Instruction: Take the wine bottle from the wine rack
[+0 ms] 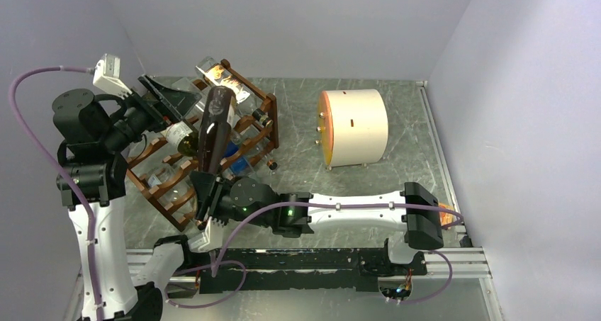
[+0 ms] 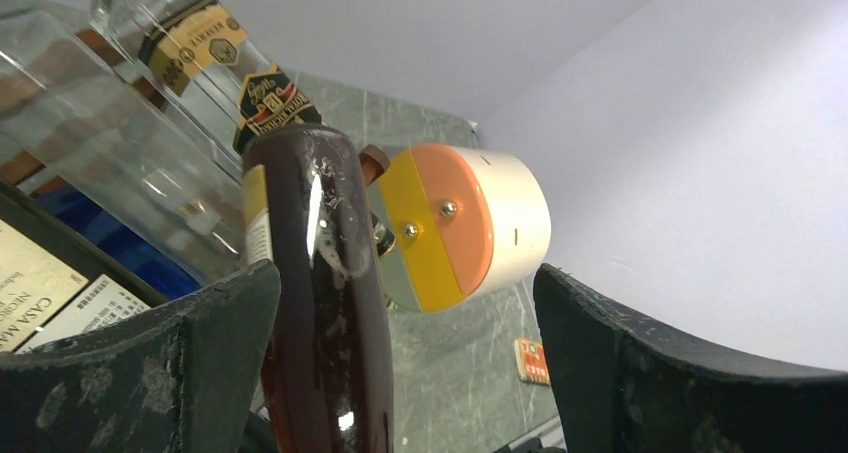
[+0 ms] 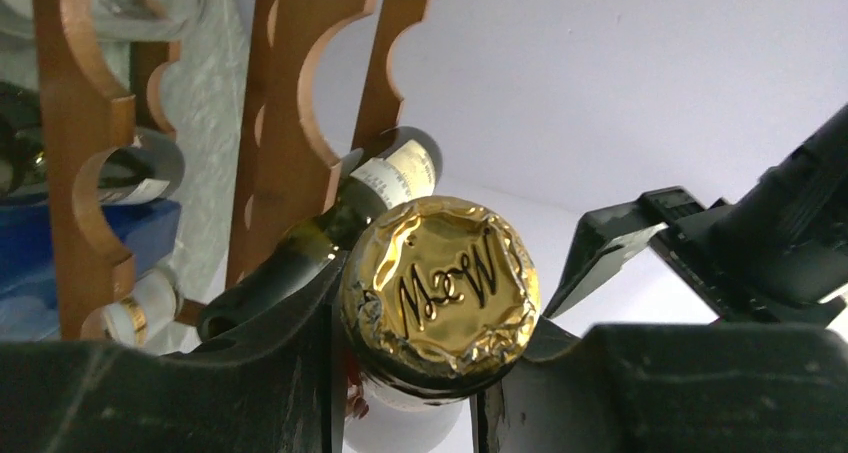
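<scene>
Nearest us overhead, the right gripper (image 1: 205, 184) is clamped on the neck of the brown wine bottle (image 1: 216, 122), its base tilted high above the wine rack (image 1: 273, 122), apparently to clear the rails. From the left wrist, the left gripper (image 2: 408, 278) gapes empty beside the bottle, cream drum (image 2: 500, 223) beyond. Right wrist: fingers (image 3: 200, 393) pinch the gold foil cap (image 3: 440, 293).

Reddish-brown wine rack (image 1: 273, 126); dark brown wine bottle (image 1: 216, 126) (gold foil cap (image 3: 440, 288)); cream drum (image 1: 361, 126), orange face.
</scene>
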Action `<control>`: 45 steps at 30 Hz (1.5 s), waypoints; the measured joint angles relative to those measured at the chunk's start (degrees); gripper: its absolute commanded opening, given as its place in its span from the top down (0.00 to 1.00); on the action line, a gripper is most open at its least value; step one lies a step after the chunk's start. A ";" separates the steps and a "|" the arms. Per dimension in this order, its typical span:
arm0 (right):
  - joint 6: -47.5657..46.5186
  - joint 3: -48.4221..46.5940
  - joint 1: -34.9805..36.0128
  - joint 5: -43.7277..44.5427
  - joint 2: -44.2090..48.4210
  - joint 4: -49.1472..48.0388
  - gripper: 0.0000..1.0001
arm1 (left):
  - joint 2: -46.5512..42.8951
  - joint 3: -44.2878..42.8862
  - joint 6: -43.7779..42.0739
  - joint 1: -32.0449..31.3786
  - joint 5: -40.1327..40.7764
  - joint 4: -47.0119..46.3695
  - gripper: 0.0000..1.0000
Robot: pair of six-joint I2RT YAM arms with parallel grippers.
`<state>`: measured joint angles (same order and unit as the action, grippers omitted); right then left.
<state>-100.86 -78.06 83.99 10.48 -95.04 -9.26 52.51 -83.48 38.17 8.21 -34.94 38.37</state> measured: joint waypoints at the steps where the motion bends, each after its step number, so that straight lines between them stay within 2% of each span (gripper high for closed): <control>1: 0.22 0.61 -0.04 0.31 0.35 0.46 1.00 | -0.22 -0.11 -0.11 0.00 0.63 0.00 0.01; 16: 4.31 1.86 -2.21 7.74 10.47 -1.97 1.00 | -1.38 -0.33 -1.55 0.00 4.76 -0.04 0.01; 21: 11.98 -0.85 -6.03 11.65 11.87 -1.40 1.00 | -1.97 -0.33 -2.36 0.00 5.25 -0.02 0.01; 28: 26.82 -2.78 -20.68 14.62 15.87 1.38 1.00 | -2.62 0.02 -2.86 0.00 5.38 -0.37 0.01; 33: 38.05 -8.33 -33.20 16.15 17.29 6.84 1.00 | -3.19 1.22 -2.86 0.00 5.35 -0.72 0.01; 45: 54.21 -11.45 -59.39 15.65 20.31 8.76 1.00 | -4.02 4.28 -3.04 0.00 4.66 -1.53 0.01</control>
<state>-46.65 -89.52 24.60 26.13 -74.74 -0.49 48.49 -79.20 35.14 8.21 -30.28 36.84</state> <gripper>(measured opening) 0.411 0.994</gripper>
